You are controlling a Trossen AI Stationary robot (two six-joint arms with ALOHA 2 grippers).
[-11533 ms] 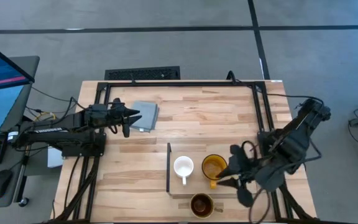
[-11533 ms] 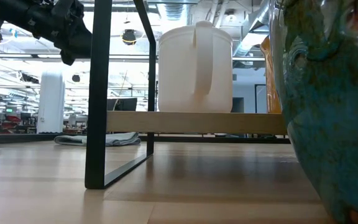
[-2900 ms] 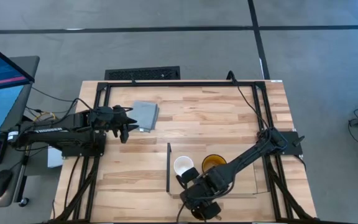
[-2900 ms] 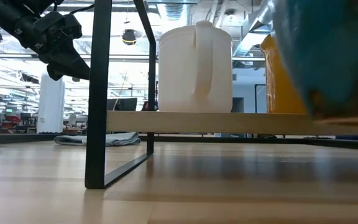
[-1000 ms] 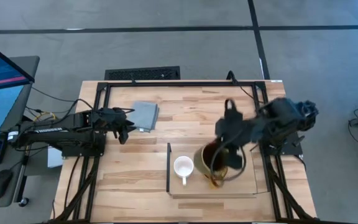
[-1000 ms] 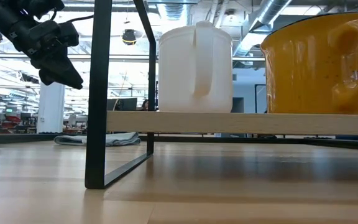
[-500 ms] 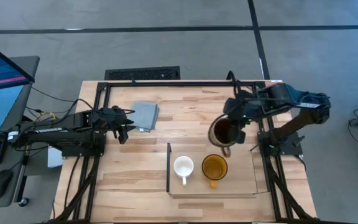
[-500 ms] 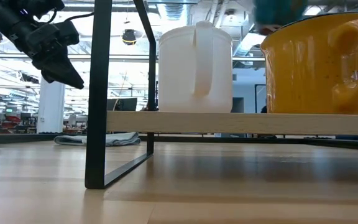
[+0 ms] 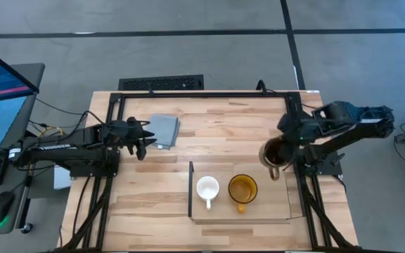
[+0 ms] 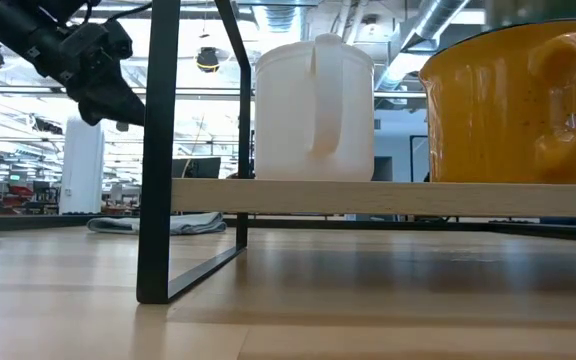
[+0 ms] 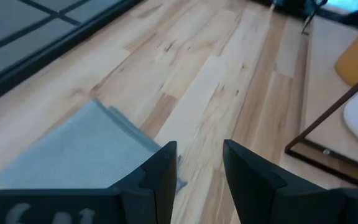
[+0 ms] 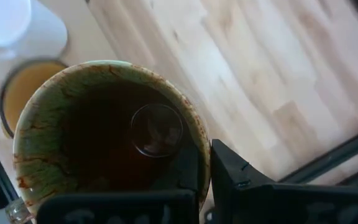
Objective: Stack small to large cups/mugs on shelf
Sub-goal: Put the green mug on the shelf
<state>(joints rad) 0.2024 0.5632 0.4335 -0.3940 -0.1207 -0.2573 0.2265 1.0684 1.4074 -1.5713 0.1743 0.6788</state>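
Pinching the ceramic mug (image 9: 275, 155) by its rim, right end effector (image 9: 287, 144) at 3 o'clock of the shelf (image 9: 269, 208). Could slip, or clip the yellow mug (image 9: 242, 188) beside the white mug (image 9: 207, 188). Left end effector (image 9: 145, 138) spread, by cloth (image 9: 163, 131).

Grey floor (image 9: 188, 49) crossed by dark lines; a blue monitor (image 9: 2, 77) at left; ceiling ducts (image 10: 423, 25) upper right.

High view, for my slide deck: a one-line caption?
Right gripper carries the brown-lined mug beside the shelf; white mug and yellow mug wait.
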